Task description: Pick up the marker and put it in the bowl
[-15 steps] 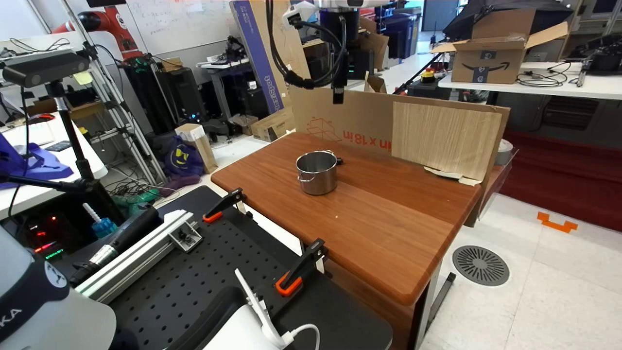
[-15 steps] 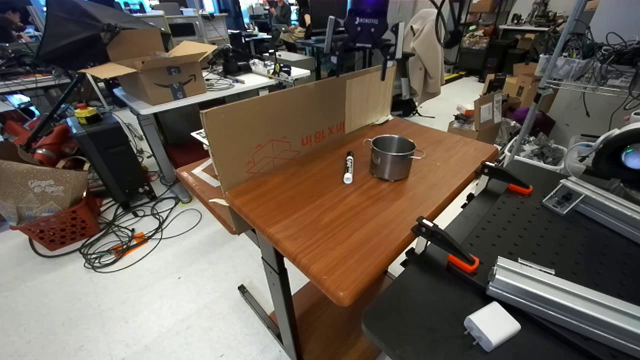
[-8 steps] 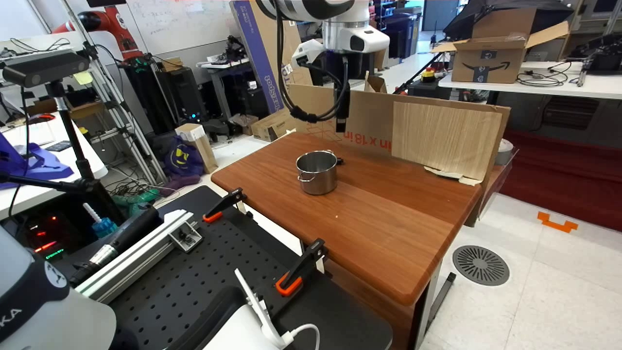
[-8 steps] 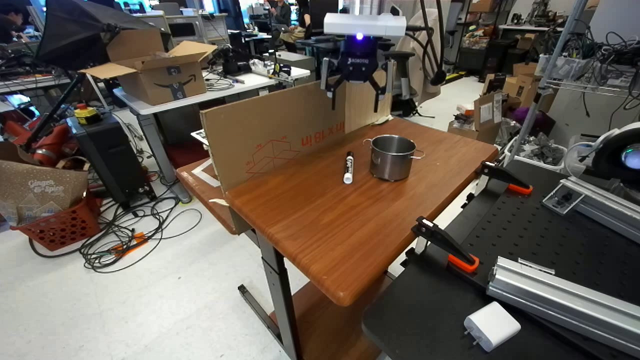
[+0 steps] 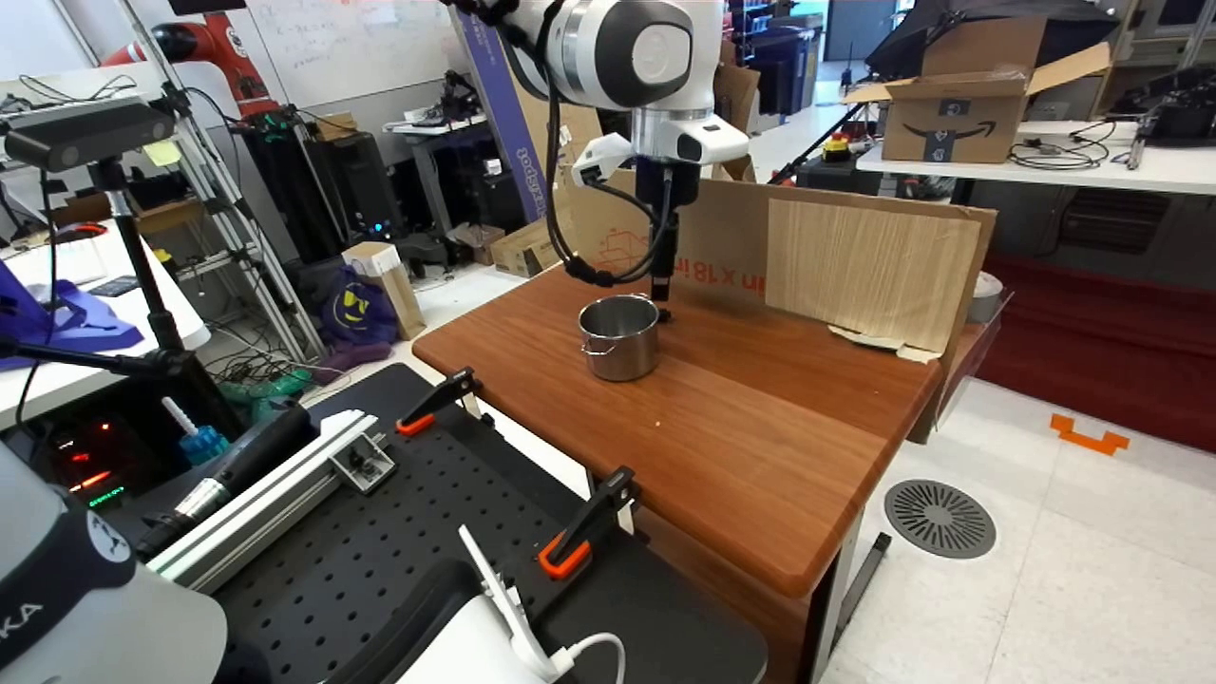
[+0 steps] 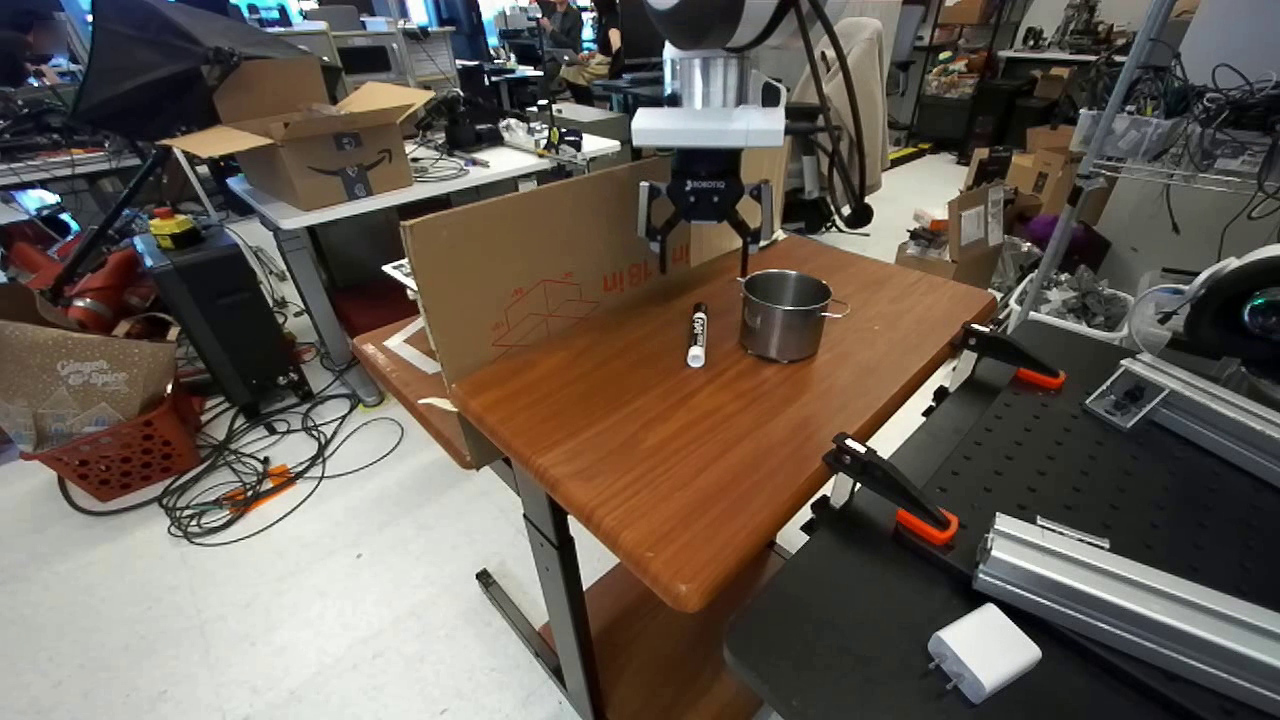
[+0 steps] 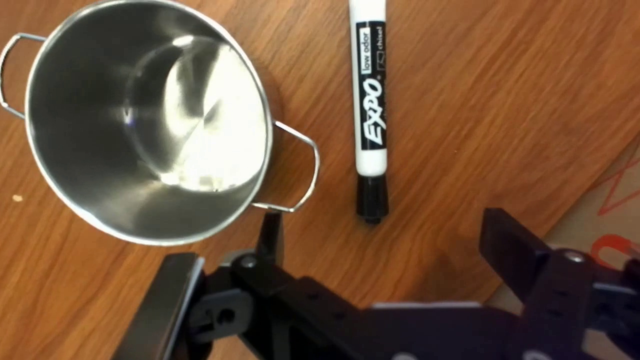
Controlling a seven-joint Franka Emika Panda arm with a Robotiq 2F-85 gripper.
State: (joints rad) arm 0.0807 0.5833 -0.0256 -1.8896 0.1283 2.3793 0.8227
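The claw (image 6: 703, 264), fingers (image 7: 271, 237) wide apart and empty, should centre over the marker (image 7: 371, 110), lying on the table (image 6: 640, 430) just beside the bowl (image 6: 778, 332) (one finger must miss its nearer handle (image 7: 317, 160)), before descending.

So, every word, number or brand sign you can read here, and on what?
"EXPO": marker
"low odor": marker
"chisel": marker
"in x 18 in", upside down: cardboard sheet
"ROBOTIQ": gripper
"Ginger & Spice": tan box
"KA", cut off: white robot casing
Arrow logo: open carton
Perhaps "spot", unsure: purple box
Too small or blurred: whiteboard writing, carton labels, casing emblem
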